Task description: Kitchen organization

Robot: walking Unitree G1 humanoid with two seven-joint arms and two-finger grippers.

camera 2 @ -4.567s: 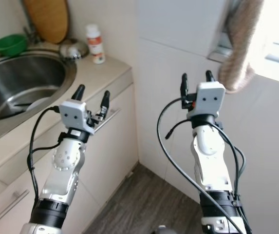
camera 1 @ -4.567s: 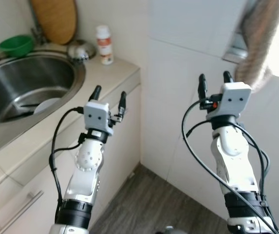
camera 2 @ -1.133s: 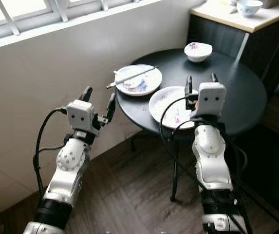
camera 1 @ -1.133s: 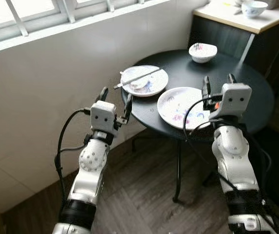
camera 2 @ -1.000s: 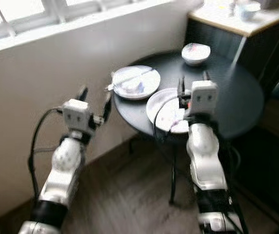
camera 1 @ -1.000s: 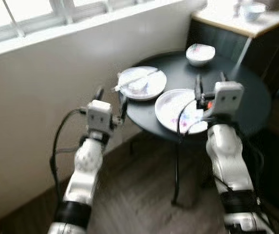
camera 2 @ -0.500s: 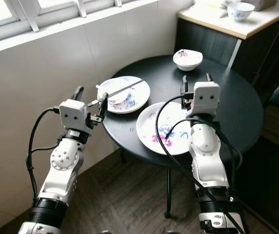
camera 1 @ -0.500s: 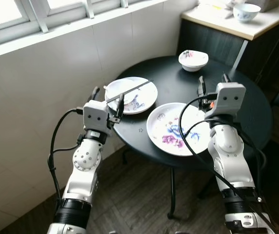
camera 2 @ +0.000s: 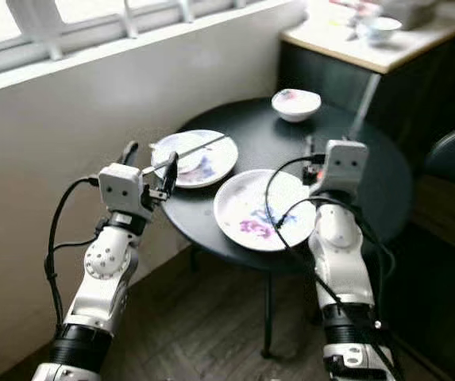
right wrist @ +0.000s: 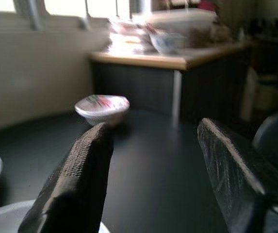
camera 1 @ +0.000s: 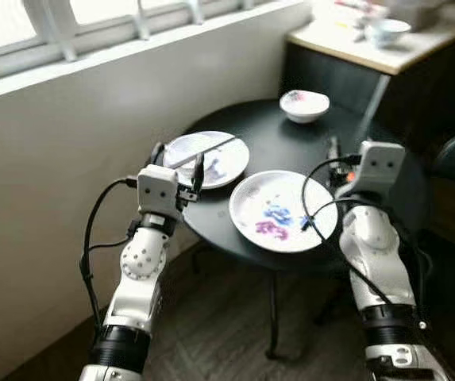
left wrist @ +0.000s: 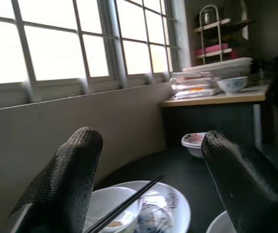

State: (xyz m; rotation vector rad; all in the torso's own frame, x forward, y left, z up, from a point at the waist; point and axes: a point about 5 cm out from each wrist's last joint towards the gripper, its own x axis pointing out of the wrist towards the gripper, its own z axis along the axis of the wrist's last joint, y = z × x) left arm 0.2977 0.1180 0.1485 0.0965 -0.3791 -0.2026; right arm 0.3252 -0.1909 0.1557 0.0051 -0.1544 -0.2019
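Two silver jointed arms, looping black cables, black collars near the base, boxy grey wrist housings, textured long black fingers point(left wrist: 66, 187), red spot on the right wrist

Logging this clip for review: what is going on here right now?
The robot stands before a round black table, both arms raised and holding nothing. The left gripper is near a plate bearing chopsticks and a little dish; the right gripper is beside a large flowered plate. Both have their jaws open. A small bowl sits farther back on the table.
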